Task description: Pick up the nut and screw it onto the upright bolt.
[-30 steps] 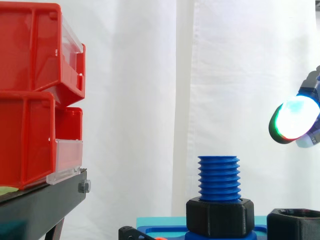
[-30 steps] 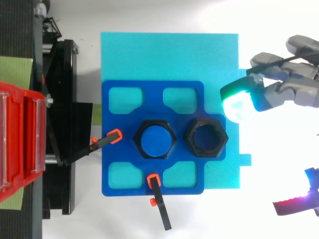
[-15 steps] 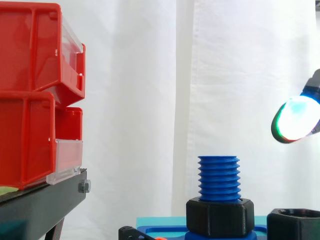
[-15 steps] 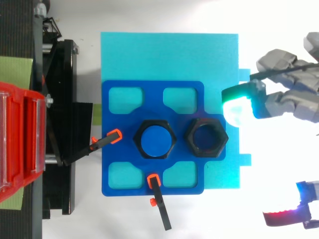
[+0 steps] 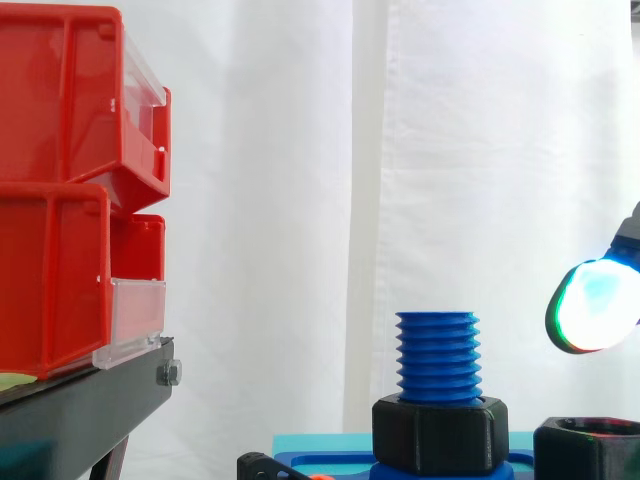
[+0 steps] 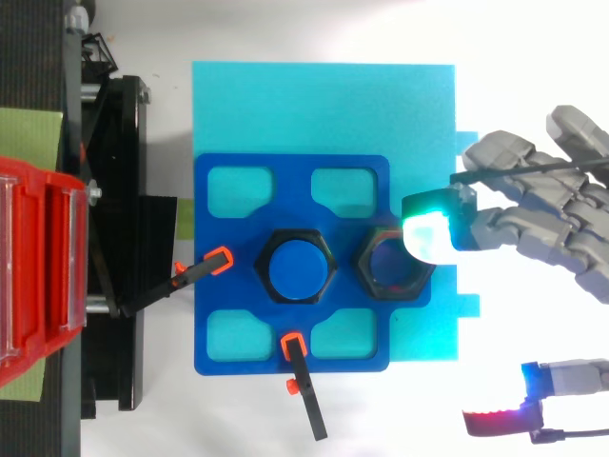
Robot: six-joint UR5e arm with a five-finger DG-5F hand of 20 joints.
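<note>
Hand (image 6: 533,224) has dropped and moved in toward the nut (image 6: 369,276). Lead fingertip (image 6: 428,238) now over its rim, fingers spread, holding nothing. Grasp looks imminent; bolt (image 5: 437,355) waits.

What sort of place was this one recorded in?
Most likely a lab bench set up for robot manipulation trials: a white curtain backdrop, red bins on a black stand, and a blue fixture plate carrying an upright bolt and a loose nut, with the robot's hand close by.
</note>
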